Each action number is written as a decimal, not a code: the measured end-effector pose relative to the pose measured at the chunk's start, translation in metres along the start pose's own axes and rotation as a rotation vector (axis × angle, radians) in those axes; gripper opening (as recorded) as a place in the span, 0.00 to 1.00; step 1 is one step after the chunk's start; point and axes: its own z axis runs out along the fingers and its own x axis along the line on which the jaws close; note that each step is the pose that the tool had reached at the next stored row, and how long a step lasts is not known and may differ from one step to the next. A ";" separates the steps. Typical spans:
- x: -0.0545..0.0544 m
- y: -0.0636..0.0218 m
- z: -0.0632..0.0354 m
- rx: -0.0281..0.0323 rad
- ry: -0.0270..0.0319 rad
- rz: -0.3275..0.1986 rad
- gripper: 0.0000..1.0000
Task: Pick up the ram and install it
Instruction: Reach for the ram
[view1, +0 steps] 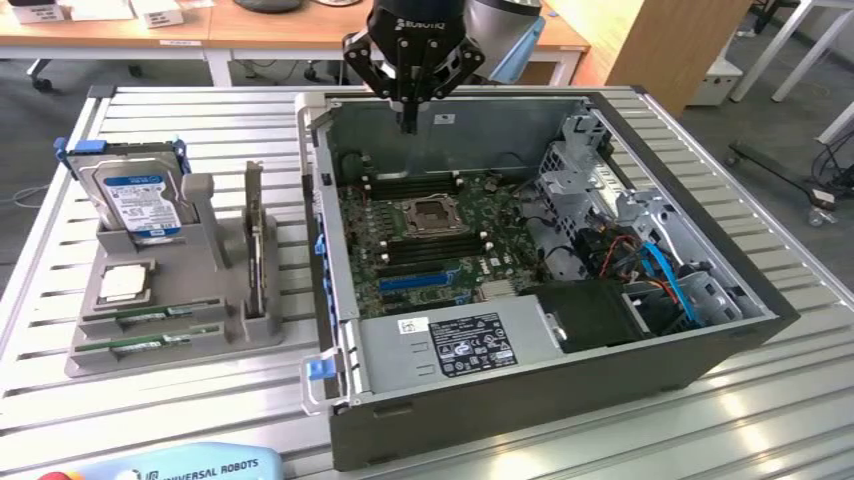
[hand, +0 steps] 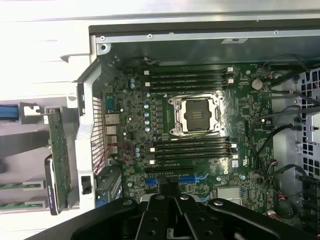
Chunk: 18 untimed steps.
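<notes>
Two green ram sticks lie in the front slots of a grey holder on the exterior view's left, beside the open computer case. In the wrist view the ram appears as green strips at the frame's edge. My gripper hangs over the far side of the case, above the motherboard, its fingers shut together with nothing between them. In the wrist view the gripper points down at the board, whose long black memory slots flank the bare processor socket.
The holder also carries an upright hard drive, a dark expansion card on edge, and a square chip. Case walls, a drive cage, cables and a power supply crowd the case's interior. Slatted metal table underneath.
</notes>
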 end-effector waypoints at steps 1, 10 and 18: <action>0.001 0.0000 0.0000 0.0001 0.0000 0.000 0.10; 0.010 -0.0007 -0.0001 0.0001 0.0001 0.000 0.10; 0.021 -0.0015 -0.0002 0.0001 0.0001 0.000 0.10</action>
